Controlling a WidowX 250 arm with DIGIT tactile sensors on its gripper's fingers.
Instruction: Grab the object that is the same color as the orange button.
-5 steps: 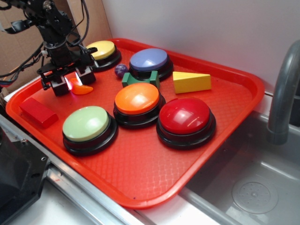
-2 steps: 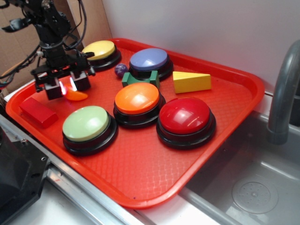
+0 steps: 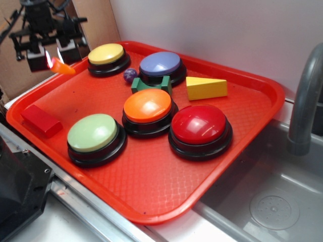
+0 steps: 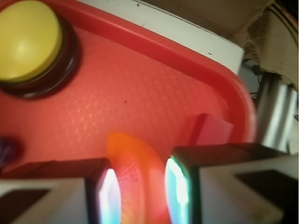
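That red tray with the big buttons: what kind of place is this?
Probably a lab setup styled as a toy kitchen: a red tray of colored push buttons beside a grey sink and faucet, with cardboard behind.

Orange object (image 3: pixel 62 67): small, glossy, curved; clamped between the gripper (image 3: pixel 52 58) fingers, tip protruding below, clear of the tray. Orange button (image 3: pixel 147 106): domed, black base, upright, well off to the gripper's side, lower.

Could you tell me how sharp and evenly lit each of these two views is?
Exterior view: sharp overall, soft glare on the red button and orange button. Wrist view: blurred throughout, the orange blob between the jaws smeared and glowing, the inner faces of the jaws washed out bright, the yellow button soft-edged.
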